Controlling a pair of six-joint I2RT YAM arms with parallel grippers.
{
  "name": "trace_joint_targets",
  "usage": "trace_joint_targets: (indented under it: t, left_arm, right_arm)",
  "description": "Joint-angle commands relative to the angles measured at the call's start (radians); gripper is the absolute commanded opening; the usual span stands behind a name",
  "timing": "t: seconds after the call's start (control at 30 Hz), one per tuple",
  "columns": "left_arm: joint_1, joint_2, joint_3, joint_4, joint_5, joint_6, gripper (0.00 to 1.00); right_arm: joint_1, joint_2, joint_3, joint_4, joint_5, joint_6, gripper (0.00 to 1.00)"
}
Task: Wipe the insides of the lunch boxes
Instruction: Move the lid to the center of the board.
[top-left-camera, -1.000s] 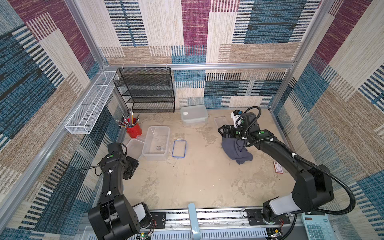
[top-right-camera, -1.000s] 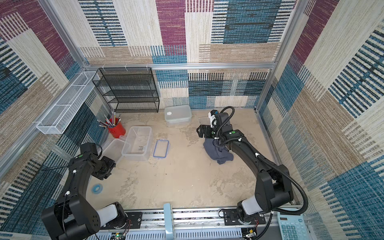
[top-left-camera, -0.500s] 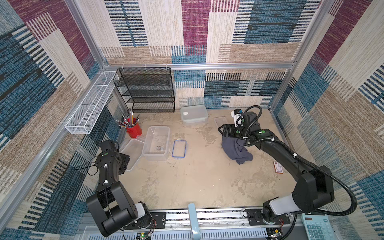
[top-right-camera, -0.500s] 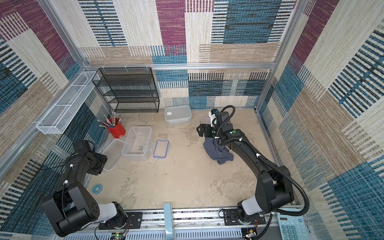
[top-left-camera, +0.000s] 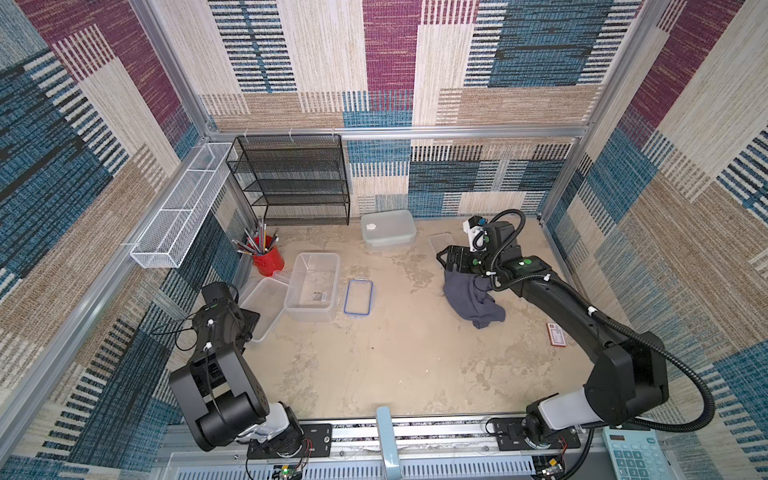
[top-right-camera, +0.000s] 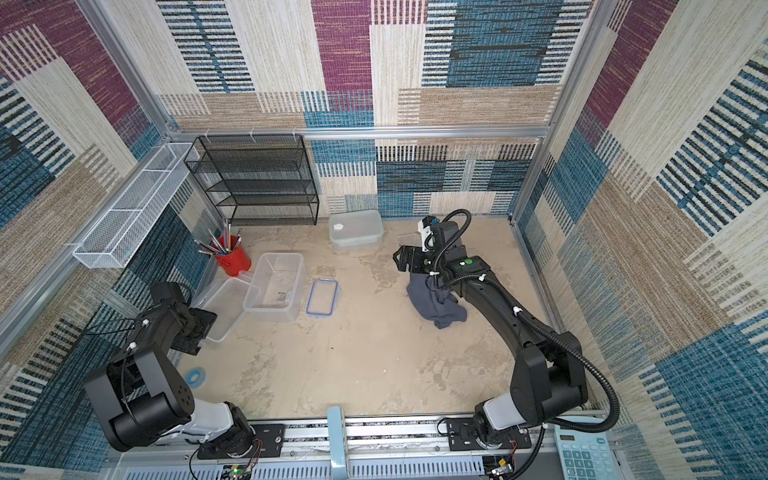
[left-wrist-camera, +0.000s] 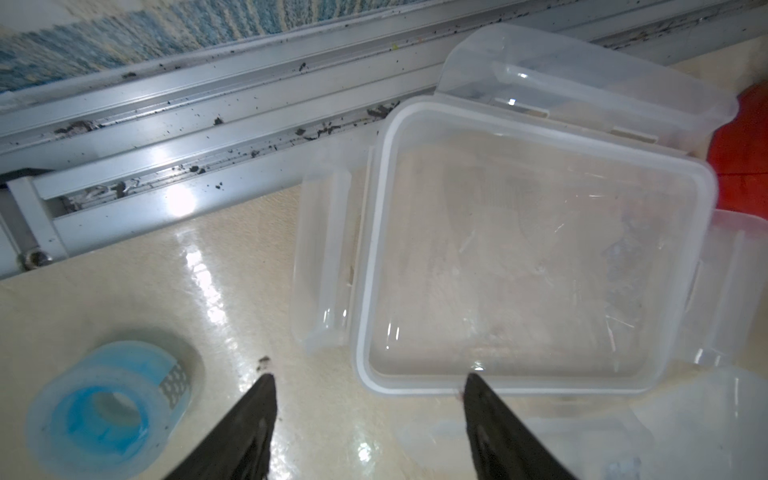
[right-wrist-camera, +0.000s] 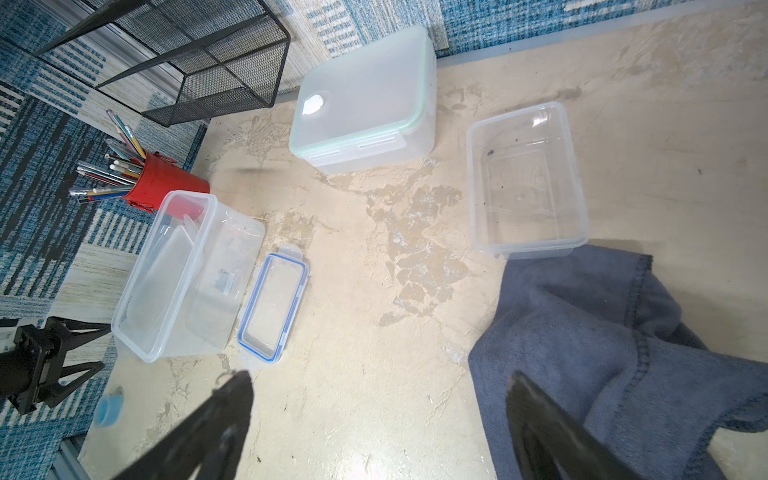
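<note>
Left wrist view: the left gripper (left-wrist-camera: 369, 376) stands wide open with nothing in it. One fingertip (left-wrist-camera: 478, 395) is at the rim of the white lid (left-wrist-camera: 540, 249), which lies flat on the table (left-wrist-camera: 208, 291). Tape (left-wrist-camera: 108, 407) sits near the other finger.

Both top views, with the clock read from the table's middle, show:
- The big tub (top-left-camera: 312, 286) stands open at 10 o'clock.
- The white lid is just at its 8 o'clock.
- The blue lid (top-left-camera: 358, 296) is just at its 3 o'clock.
- The cup (top-left-camera: 268, 259) is at its 10 o'clock.
- The lidded tub (top-left-camera: 388, 227) sits at 12 o'clock.
- The small tub (top-left-camera: 441, 243) stands open at 1 o'clock.

The right gripper (right-wrist-camera: 378, 374) hovers wide open and empty at 2 o'clock. One finger is above the cloth (top-left-camera: 473, 301), which lies just beside the small tub.
</note>
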Motion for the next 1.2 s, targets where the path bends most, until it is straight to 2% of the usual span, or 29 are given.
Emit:
trace_joint_targets:
  t: [0.0,0.33,0.47,0.7,0.87,1.03,1.17]
  left_arm:
    - [0.001,0.001,0.014,-0.027,-0.057,0.043,0.76]
    - [0.001,0.121,0.065,-0.094,-0.104,0.061,0.72]
    - [0.001,0.147,0.059,-0.056,-0.122,0.053,0.68]
    - [0.0,0.106,-0.001,0.058,-0.143,0.041,0.56]
    - [-0.001,0.133,-0.008,0.074,-0.14,0.049,0.55]
    - [-0.001,0.153,-0.016,0.095,-0.138,0.05,0.46]
    - [-0.003,0.162,-0.015,0.1,-0.126,0.049,0.34]
  right_arm:
    - [0.001,-0.003,-0.001,0.015,-0.016,0.012,0.95]
    - [0.002,-0.002,-0.005,0.017,-0.02,0.014,0.95]
    - [0.0,-0.014,-0.014,0.015,-0.013,0.018,0.95]
    - [0.0,-0.022,-0.016,0.012,-0.006,0.022,0.95]
    - [0.0,-0.022,-0.017,0.015,-0.011,0.023,0.95]
    - [0.0,-0.026,-0.021,0.014,-0.006,0.024,0.95]
    - [0.001,-0.027,-0.024,0.015,-0.005,0.027,0.95]
